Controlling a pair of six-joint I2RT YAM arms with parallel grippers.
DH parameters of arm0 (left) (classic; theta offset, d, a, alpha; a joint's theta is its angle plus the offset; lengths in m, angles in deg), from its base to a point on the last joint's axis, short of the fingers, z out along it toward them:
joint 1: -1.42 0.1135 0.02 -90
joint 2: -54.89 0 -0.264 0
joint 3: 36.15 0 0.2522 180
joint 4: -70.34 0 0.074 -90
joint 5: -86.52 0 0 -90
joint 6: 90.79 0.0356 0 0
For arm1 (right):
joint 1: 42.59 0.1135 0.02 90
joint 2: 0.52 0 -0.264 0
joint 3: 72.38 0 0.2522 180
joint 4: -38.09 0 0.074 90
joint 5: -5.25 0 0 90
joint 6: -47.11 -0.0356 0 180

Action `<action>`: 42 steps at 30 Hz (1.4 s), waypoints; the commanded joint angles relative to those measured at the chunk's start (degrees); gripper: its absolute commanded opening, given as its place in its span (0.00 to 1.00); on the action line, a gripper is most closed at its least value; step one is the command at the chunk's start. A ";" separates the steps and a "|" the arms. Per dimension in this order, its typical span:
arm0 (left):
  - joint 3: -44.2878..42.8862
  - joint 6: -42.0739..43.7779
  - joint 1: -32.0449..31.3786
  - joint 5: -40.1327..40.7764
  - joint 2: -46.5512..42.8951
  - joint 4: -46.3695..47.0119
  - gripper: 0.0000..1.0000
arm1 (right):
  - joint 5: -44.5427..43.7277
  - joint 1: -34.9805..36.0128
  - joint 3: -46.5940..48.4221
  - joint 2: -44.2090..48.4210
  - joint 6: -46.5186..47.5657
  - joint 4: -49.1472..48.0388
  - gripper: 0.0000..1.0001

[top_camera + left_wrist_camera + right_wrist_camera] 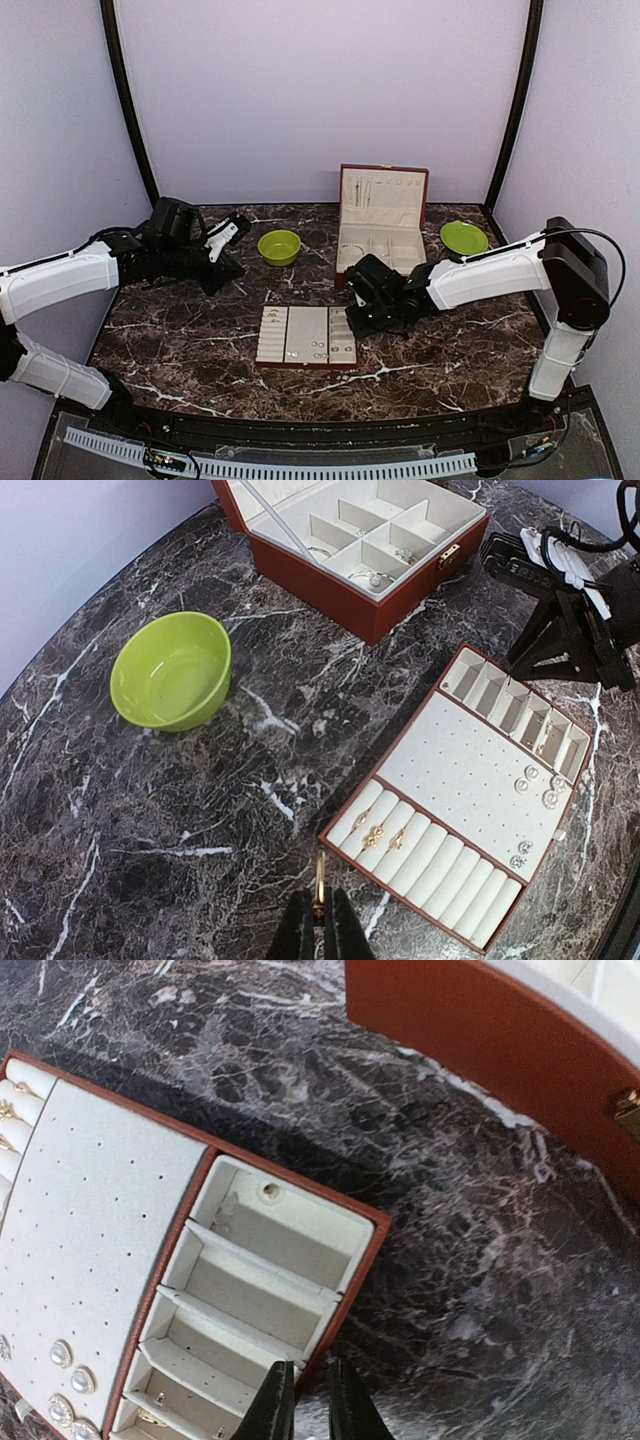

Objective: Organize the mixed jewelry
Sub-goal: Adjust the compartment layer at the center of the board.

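On the marble bench (180, 345): open red-brown box (350, 595) at 12 o'clock, flat tray (460, 765) toward 6, green bowl (150, 695) at 11, plate (464, 237) at 2. Left gripper (319, 908) raised at 9 o'clock, jaws clamped on a thin gold piece (318, 875). Right gripper (311, 1380) over the tray's 3 o'clock compartments, jaws narrowly apart, nothing visible between. Mixed jewelry (375, 578) partly in the box, with pearl studs (535, 785) and gold rings (375, 835) on the tray. Mid-sorting, probably; next calls for lowering the held piece onto the tray's rolls. Held piece visible only in the left wrist view, too small from the top.
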 commanded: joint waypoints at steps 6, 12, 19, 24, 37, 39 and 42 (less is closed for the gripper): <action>0.40 0.21 -0.47 -1.17 -1.15 1.05 0.00 | 2.10 -3.48 -1.03 5.57 12.52 -2.74 0.20; 0.49 0.30 -0.85 -1.11 -1.15 1.14 0.00 | 3.94 -3.45 -4.76 12.88 5.17 -2.85 0.43; 0.58 0.47 -1.56 -0.62 -1.06 1.05 0.00 | 7.62 -1.03 -12.66 23.59 -7.81 -3.53 0.61; 0.65 0.56 -2.16 0.16 -0.95 0.93 0.00 | 9.67 3.31 -18.27 27.34 -17.31 -4.79 0.70; 0.67 1.16 -4.48 2.33 0.22 0.44 0.00 | 15.75 9.64 -25.45 23.34 -26.90 -20.80 0.71; 0.66 1.27 -4.72 2.60 0.48 0.39 0.00 | 16.74 10.17 -24.31 21.03 -26.66 -22.11 0.66; 0.60 1.36 -5.04 2.87 0.62 0.34 0.00 | 17.89 11.06 -22.63 18.08 -26.40 -23.72 0.63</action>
